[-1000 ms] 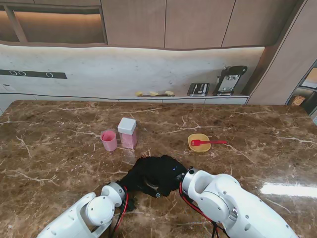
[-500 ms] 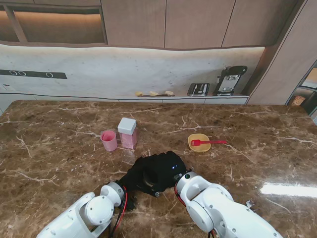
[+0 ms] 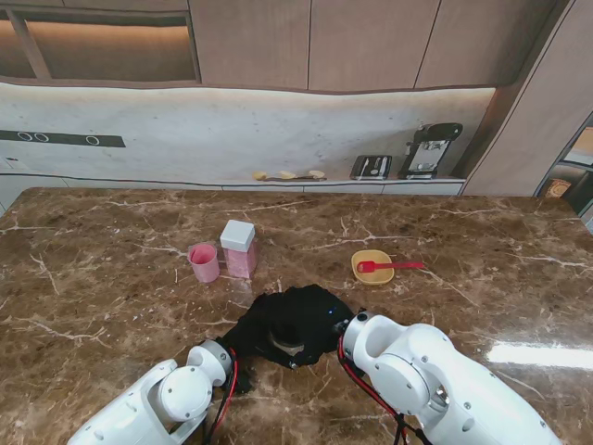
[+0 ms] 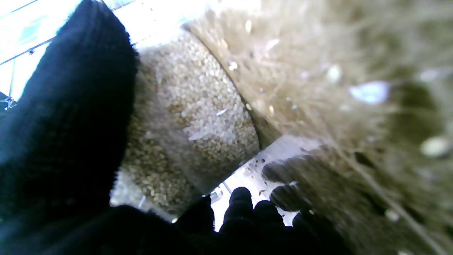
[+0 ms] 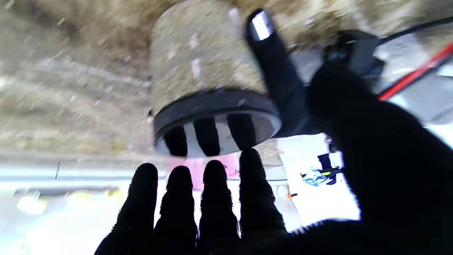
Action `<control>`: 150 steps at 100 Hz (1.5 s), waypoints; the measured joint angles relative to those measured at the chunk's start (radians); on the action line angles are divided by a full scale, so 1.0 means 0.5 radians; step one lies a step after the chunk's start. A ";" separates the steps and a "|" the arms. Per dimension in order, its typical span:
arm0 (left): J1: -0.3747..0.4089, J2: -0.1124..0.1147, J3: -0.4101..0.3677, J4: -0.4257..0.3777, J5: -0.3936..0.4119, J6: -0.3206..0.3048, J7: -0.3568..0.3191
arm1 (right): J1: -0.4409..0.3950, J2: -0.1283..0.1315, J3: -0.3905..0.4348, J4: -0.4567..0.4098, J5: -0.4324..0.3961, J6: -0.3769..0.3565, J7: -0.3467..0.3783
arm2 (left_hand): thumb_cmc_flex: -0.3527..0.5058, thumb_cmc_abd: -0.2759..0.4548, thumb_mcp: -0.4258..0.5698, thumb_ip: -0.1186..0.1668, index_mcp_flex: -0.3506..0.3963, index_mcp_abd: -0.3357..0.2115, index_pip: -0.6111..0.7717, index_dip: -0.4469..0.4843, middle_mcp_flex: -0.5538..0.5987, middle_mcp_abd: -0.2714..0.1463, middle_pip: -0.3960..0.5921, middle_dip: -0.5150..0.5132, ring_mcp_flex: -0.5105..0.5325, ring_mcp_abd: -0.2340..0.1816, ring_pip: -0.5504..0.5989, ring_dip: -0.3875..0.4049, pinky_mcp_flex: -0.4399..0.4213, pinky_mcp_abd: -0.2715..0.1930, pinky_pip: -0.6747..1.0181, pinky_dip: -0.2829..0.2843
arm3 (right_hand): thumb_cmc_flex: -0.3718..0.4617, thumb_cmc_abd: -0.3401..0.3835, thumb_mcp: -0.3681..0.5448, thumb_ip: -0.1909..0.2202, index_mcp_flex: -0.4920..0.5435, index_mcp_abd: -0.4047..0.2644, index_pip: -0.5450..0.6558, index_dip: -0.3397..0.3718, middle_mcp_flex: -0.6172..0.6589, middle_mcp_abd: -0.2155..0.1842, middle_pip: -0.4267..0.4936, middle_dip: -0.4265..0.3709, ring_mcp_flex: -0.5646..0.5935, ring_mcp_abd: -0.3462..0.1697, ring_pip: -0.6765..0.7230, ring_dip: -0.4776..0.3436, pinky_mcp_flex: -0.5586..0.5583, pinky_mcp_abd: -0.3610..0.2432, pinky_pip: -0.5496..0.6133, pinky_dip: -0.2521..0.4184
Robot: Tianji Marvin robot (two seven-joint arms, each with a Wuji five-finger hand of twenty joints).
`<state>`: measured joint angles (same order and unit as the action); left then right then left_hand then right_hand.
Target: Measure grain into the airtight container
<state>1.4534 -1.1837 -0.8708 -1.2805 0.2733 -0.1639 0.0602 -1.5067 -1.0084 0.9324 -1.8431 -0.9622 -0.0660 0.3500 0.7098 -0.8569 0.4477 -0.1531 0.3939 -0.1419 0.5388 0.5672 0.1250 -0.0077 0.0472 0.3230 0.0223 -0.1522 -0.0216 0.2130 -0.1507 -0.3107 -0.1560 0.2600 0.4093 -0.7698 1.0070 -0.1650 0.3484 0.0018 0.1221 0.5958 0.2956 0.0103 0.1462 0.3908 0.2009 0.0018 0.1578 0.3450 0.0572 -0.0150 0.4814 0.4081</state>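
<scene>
While wooden cabinets and a lit pale backsplash run along the far wall, the brown marble desk (image 3: 111, 269) fills the stand's view. On a far counter sit a toaster (image 3: 371, 167) and a coffee machine (image 3: 429, 148).

Toward the middle of the desk stands a square airtight container (image 3: 239, 248), pink-tinted with a white lid on, and a pink cup (image 3: 203, 262) is just beside it on its left. To the right, well apart, a yellow bowl (image 3: 372, 267) holds a red spoon (image 3: 387, 266).

Nearer to me, both black-gloved hands meet over a clear jar of grain (image 4: 191, 117). The left hand (image 3: 262, 326) is wrapped around the jar's side, thumb on one side and fingers on the other. The right hand (image 3: 315, 315) has its fingers (image 5: 212, 198) extended at the jar's dark lid (image 5: 216, 117); whether it grips the lid I cannot tell.
</scene>
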 measured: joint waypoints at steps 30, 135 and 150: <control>-0.003 0.002 0.003 0.004 -0.002 -0.007 0.000 | 0.085 -0.023 -0.144 0.090 -0.391 0.265 -0.163 | 0.000 0.019 0.000 0.000 0.000 0.012 -0.006 0.000 0.000 0.000 0.017 0.000 0.000 0.000 0.002 0.007 0.001 0.001 0.003 0.006 | -0.250 0.029 -0.063 0.000 0.075 0.109 0.213 0.078 0.411 -0.014 0.460 0.374 0.706 -0.040 0.813 0.549 0.695 0.044 0.733 0.381; -0.003 0.010 0.007 -0.004 0.017 -0.003 -0.004 | 0.167 0.015 -0.122 0.045 -0.210 0.061 -0.017 | 0.000 0.040 0.023 -0.003 -0.027 0.016 -0.011 0.000 0.000 0.000 0.021 0.000 0.000 0.004 0.017 0.049 0.003 0.012 0.004 0.011 | -0.178 -0.101 0.030 0.001 -0.205 0.054 -0.122 -0.045 -0.128 0.034 -0.032 -0.054 -0.035 -0.074 -0.099 -0.052 -0.057 -0.120 -0.116 -0.045; -0.004 0.012 0.008 -0.004 0.020 -0.005 -0.005 | 0.175 -0.019 -0.221 0.137 -0.357 0.286 -0.312 | 0.000 0.059 0.032 -0.003 -0.045 0.029 -0.023 0.000 0.000 0.000 0.021 0.000 0.000 0.004 0.017 0.049 0.005 0.012 0.013 0.022 | -0.407 -0.060 -0.058 -0.009 0.208 0.107 0.368 0.099 0.577 -0.024 0.497 0.376 0.892 -0.074 0.742 0.515 0.693 0.069 0.665 0.256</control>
<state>1.4512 -1.1777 -0.8669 -1.2826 0.2832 -0.1662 0.0578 -1.4190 -1.0179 0.8219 -1.7743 -1.1407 0.0770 0.1937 0.7099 -0.8272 0.4636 -0.1547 0.3712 -0.1274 0.5275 0.5673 0.1252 -0.0077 0.0580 0.3230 0.0225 -0.1500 -0.0132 0.2377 -0.1482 -0.3049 -0.1496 0.2711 0.2060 -0.7998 0.9779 -0.1692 0.4523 0.0552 0.3062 0.6455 0.5841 -0.0015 0.3946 0.5790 0.6466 -0.0353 0.5287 0.6025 0.4036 0.0195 0.8141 0.5363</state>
